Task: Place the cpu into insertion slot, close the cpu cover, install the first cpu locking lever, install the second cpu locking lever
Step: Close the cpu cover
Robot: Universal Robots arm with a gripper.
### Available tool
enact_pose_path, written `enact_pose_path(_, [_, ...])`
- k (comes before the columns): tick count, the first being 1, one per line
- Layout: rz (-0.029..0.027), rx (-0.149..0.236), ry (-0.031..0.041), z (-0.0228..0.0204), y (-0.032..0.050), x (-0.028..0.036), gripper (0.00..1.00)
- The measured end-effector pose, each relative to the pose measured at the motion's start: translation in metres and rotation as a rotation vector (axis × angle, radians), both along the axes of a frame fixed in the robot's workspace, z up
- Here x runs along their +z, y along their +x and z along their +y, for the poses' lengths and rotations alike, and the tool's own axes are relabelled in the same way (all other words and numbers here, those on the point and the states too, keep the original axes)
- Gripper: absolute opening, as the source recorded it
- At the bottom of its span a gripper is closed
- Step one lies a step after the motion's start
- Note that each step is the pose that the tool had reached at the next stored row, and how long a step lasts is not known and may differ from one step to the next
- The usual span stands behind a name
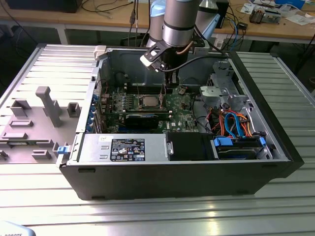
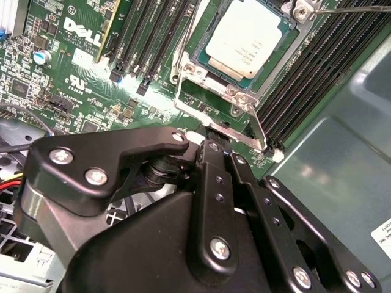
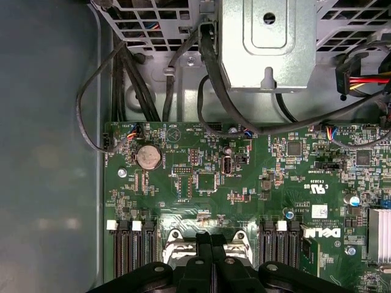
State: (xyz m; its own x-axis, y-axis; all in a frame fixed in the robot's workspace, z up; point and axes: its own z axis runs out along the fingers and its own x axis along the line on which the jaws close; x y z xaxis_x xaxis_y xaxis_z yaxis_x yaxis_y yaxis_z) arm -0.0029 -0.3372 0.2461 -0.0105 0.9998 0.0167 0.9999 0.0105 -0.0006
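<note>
The cpu (image 2: 244, 38) lies flat in the insertion slot (image 2: 197, 68) on the green board, silver top up; the exterior view has the cpu (image 1: 147, 102) mid-board. The cpu cover (image 2: 239, 97) stands open at the socket's edge. A thin wire locking lever (image 2: 182, 46) runs along one side and another lever (image 2: 348, 8) shows at the far corner; I cannot tell whether either is latched. My gripper (image 2: 221, 145) is shut with nothing visible between its fingers, tips just off the cover's end tab. The gripper (image 3: 212, 239) hangs over the socket edge, and stands inside the case as the gripper (image 1: 170, 90).
Black memory slots (image 2: 305, 79) flank the socket on both sides. A metal drive cage (image 3: 269, 43) with black cables (image 3: 214, 91) stands beyond the board. The case's power supply (image 1: 123, 147) and drive bay with blue and orange cables (image 1: 236, 123) lie nearer. A grey fixture tray (image 1: 39, 118) sits outside.
</note>
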Motion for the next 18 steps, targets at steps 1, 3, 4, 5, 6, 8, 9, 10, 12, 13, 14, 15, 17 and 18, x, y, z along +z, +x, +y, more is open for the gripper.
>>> enact_pose_path(1, [0.0,0.0,0.0,0.0,-0.0001,0.0,0.11])
enact_pose_path(3, [0.0,0.0,0.0,0.0,-0.0004,0.0,0.11])
enact_pose_path(4, [0.0,0.0,0.0,0.0,-0.0005,-0.0001,0.11])
enact_pose_path(5, [0.0,0.0,0.0,0.0,-0.0006,-0.0001,0.11])
enact_pose_path(6, [0.0,0.0,0.0,0.0,-0.0007,-0.0001,0.11])
enact_pose_path(8, [0.0,0.0,0.0001,0.0,-0.001,-0.0001,0.11])
enact_pose_path(9, [0.0,0.0,0.0,0.0,-0.0012,-0.0001,0.11])
enact_pose_path(10, [0.0,0.0,0.0,0.0,-0.0029,-0.0005,0.11])
enact_pose_path(12, [0.0,0.0,0.0,0.0,-0.0047,-0.0013,0.11])
enact_pose_path(13, [0.0,0.0,0.0,0.0,-0.0047,-0.0013,0.11])
enact_pose_path(14, [0.0,0.0,0.0,0.0,-0.0052,-0.0013,0.11])
enact_pose_path(15, [0.0,0.0,0.0,0.0,-0.0053,-0.0013,0.11])
enact_pose_path(17, [-0.0001,0.0,0.0001,0.0,-0.0054,-0.0015,0.11])
enact_pose_path(18, [0.0,0.0,0.0001,0.0,-0.0058,-0.0017,0.11])
